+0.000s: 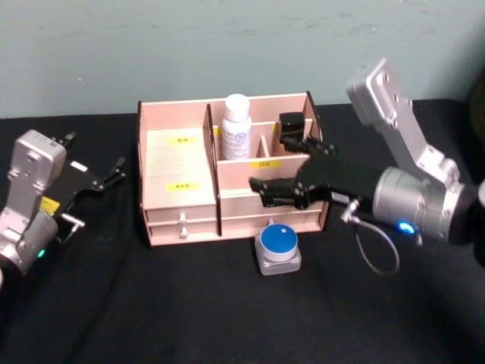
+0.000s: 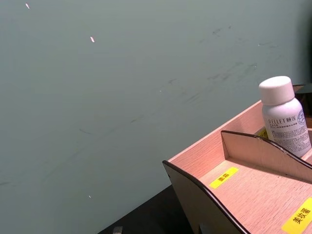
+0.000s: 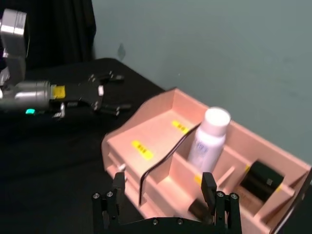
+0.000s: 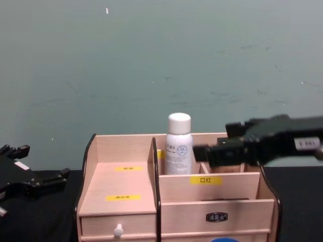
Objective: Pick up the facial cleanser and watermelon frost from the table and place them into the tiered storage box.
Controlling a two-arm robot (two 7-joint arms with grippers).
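The tiered storage box [image 1: 178,201] stands mid-table. The facial cleanser, a white bottle [image 1: 236,126] [image 4: 178,145] [image 3: 208,139] [image 2: 285,122], stands upright in its back compartment. A small bottle with a square black cap [image 1: 291,124] [image 3: 260,179] sits in the back right cell. A dark item [image 3: 199,208] lies in the cell under my right gripper; I cannot tell whether either of these two is the watermelon frost. My right gripper [image 1: 284,168] [image 3: 163,195] [image 4: 227,143] hovers open over the box's right side, holding nothing. My left gripper [image 1: 95,154] [image 3: 105,92] [image 4: 38,164] rests open left of the box.
A grey square base with a round blue top [image 1: 278,245] sits on the black tablecloth just in front of the box. The green wall [image 4: 161,60] rises close behind the box. A loose cable loop [image 1: 375,250] hangs under the right wrist.
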